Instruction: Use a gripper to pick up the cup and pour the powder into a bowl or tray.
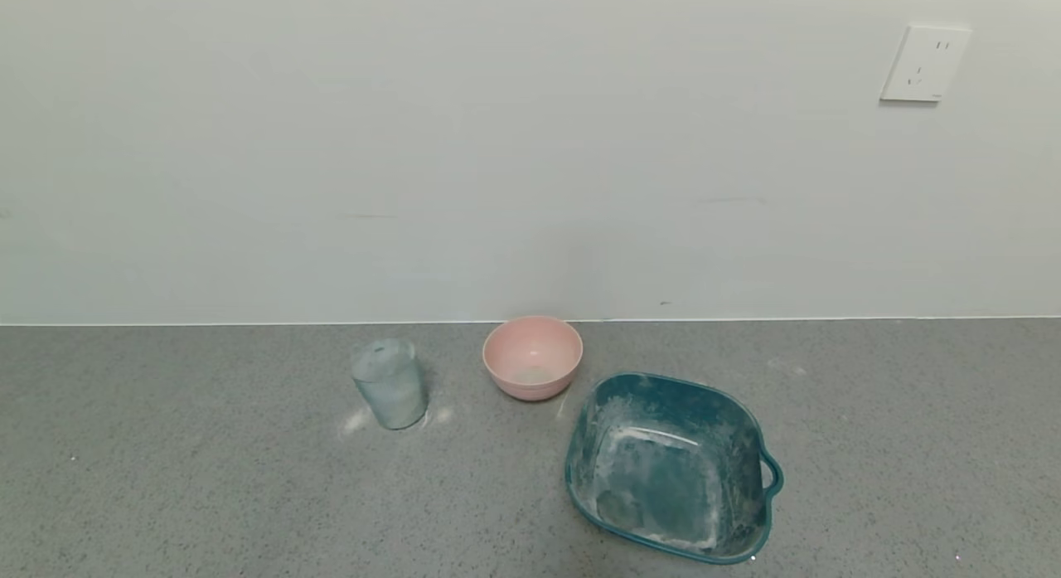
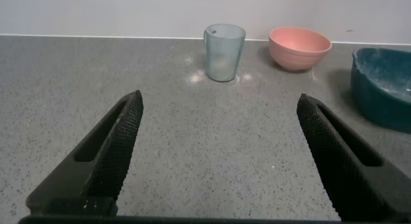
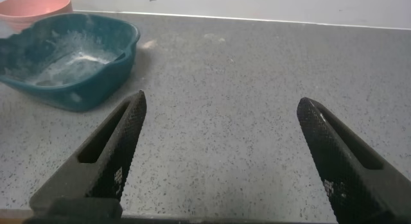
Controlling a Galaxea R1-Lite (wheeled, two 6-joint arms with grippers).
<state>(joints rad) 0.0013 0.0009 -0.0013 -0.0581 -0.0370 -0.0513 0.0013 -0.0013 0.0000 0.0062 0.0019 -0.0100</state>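
1. The ribbed cup (image 1: 388, 384) stands upright on the grey counter (image 1: 166, 478), near the pink bowl (image 1: 532, 357) and apart from the teal tub (image 1: 671, 466).
2. The left gripper (image 2: 218, 153), jaws spread wide, faces the cup from well back.
3. The right gripper (image 3: 221, 153), equally wide, idles beside the tub.
4. Best approach: advance level, straddle the cup's middle, close gently to avoid tipping powder.

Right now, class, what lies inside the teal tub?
The teal tub holds only smears of white powder on its floor and walls. Its near wall hides a strip of the floor.
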